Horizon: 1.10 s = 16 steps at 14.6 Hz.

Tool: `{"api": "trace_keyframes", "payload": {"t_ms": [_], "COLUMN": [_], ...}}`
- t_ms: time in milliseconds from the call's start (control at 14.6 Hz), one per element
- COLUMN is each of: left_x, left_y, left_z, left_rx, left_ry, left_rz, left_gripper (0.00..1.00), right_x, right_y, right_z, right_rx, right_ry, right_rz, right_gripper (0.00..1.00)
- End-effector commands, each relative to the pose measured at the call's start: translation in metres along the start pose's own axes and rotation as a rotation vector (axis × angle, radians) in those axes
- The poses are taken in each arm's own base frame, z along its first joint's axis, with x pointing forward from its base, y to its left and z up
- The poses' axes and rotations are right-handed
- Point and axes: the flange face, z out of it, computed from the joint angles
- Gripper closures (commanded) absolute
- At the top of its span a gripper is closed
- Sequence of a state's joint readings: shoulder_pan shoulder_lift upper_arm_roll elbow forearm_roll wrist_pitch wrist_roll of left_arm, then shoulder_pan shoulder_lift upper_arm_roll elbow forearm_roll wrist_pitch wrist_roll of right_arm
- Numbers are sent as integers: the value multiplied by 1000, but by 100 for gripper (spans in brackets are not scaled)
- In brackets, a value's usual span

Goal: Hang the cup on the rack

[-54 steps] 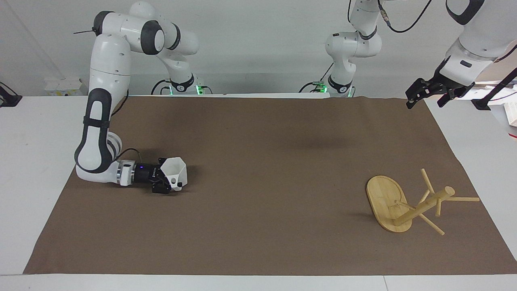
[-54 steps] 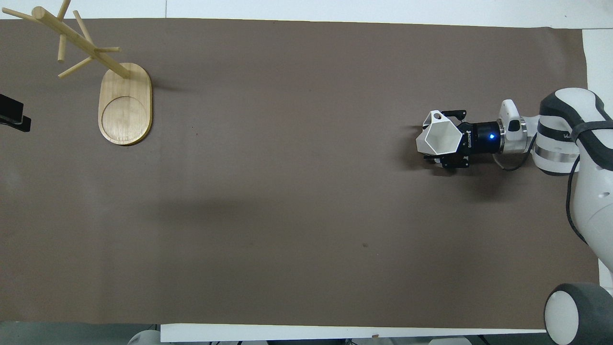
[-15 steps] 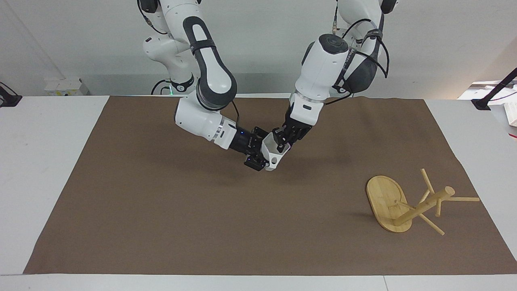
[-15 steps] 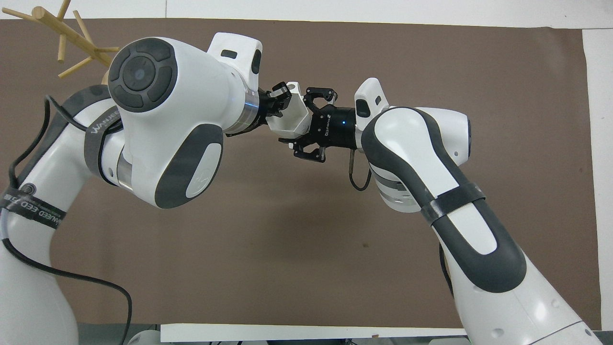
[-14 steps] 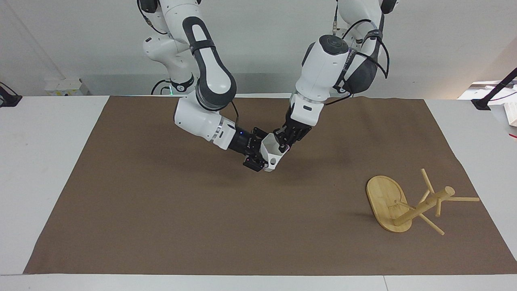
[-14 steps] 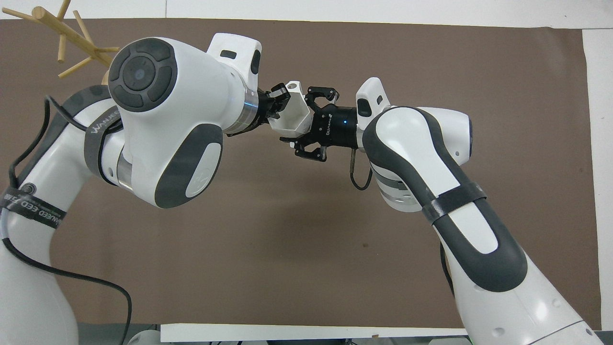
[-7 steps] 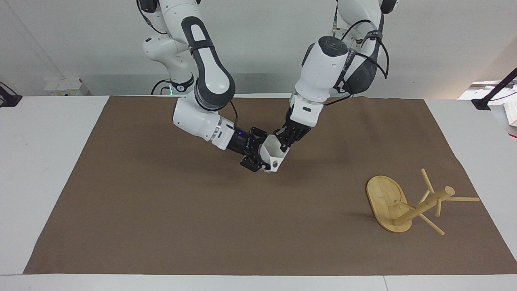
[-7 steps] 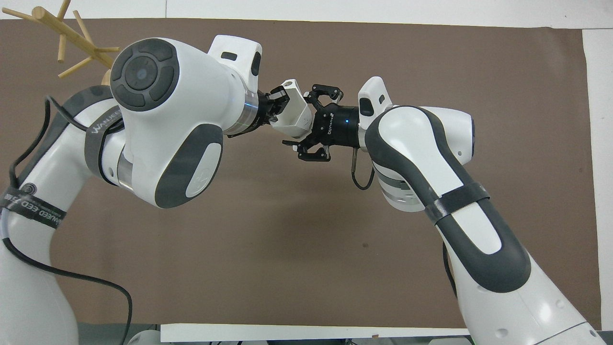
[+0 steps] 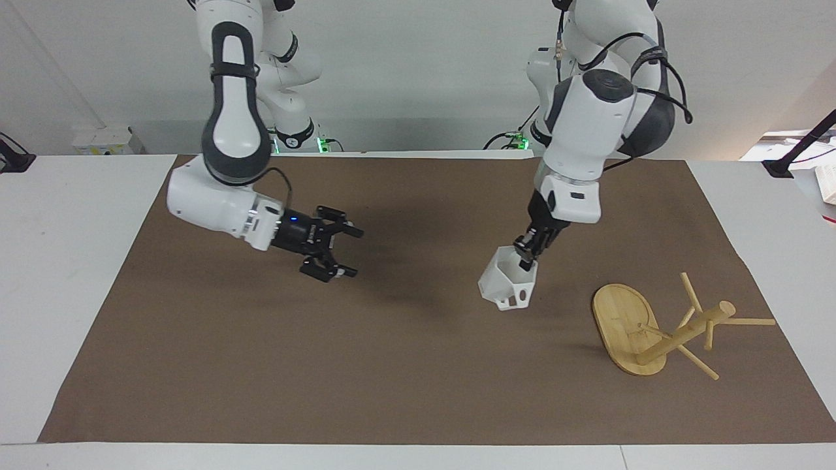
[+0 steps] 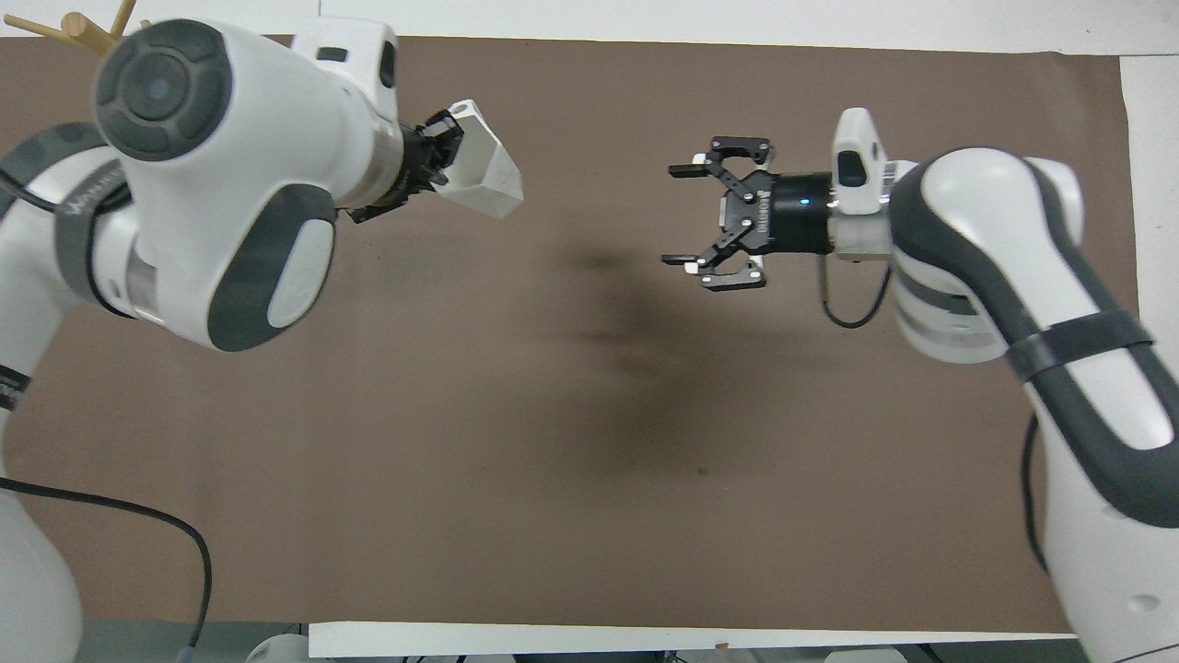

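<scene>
Only the brown mat [image 9: 405,365] lies between cup [image 9: 507,284] and rack [image 9: 659,329].

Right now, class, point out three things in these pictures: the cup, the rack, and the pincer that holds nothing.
cup [image 9: 504,287], facing view, on its faceted side wall.
rack [image 9: 620,320], facing view, on its oval base.
right pincer [image 9: 339,251], facing view, midway between its spread fingertips.

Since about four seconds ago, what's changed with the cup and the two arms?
The right gripper carried the cup to mid-table, handed it over, and now hangs open. The left gripper, shut on the cup's rim, has swung it toward the rack. The rack stayed put.
</scene>
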<state>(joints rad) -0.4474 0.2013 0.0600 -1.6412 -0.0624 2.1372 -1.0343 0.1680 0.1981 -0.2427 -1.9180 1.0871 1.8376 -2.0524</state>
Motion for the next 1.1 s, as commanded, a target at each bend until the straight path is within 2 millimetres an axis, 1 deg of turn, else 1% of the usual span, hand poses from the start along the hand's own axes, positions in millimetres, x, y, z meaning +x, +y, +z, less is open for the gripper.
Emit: {"api": "trace_keyframes", "payload": {"t_ms": [0,68,137,205,274,342,411,479,548,616,685,753,890,959,1027], "left_x": [16,17,13,15,30,37,44,55,63,69,77,80,87,90,94], "left_y": [-52,-71,-88,-100,-115,-120,-123,-132,-137,-143,-150,-153,-160,-160,-161], "left_z": [4,14,22,28,29,28,27,25,24,24,24,26,31,40,44], "left_rx": [-117,-148,-160,-166,-162,-160,-167,-173,-177,-174,-166,-160,-146,-135,-137], "left_ry": [104,133,151,171,192,201,213,231,241,246,251,253,255,249,258], "left_rz": [-58,-57,-16,39,47,46,39,15,-3,-14,-23,-8,1,4,6], "left_gripper": [100,100,100,100,100,100,100,100,100,100,100,100,100,100,100], "right_x": [-16,-23,-29,-31,-27,-18,-5,16,42,66,85,97,114,115,112], "right_y": [-12,-21,-28,-34,-38,-41,-44,-48,-47,-48,-51,-56,-61,-61,-59], "right_z": [-86,-116,-142,-163,-177,-186,-193,-199,-202,-214,-219,-223,-232,-228,-225], "right_rx": [28,41,42,39,22,-3,-35,-71,-104,-157,-191,-218,-293,-330,-396], "right_ry": [-171,-240,-302,-380,-466,-551,-631,-715,-796,-874,-926,-958,-964,-967,-960], "right_rz": [4,35,86,166,246,327,393,440,485,582,666,760,930,1029,1164], "right_gripper": [0,0,0,0,0,0,0,0,0,0,0,0,0,0,0]}}
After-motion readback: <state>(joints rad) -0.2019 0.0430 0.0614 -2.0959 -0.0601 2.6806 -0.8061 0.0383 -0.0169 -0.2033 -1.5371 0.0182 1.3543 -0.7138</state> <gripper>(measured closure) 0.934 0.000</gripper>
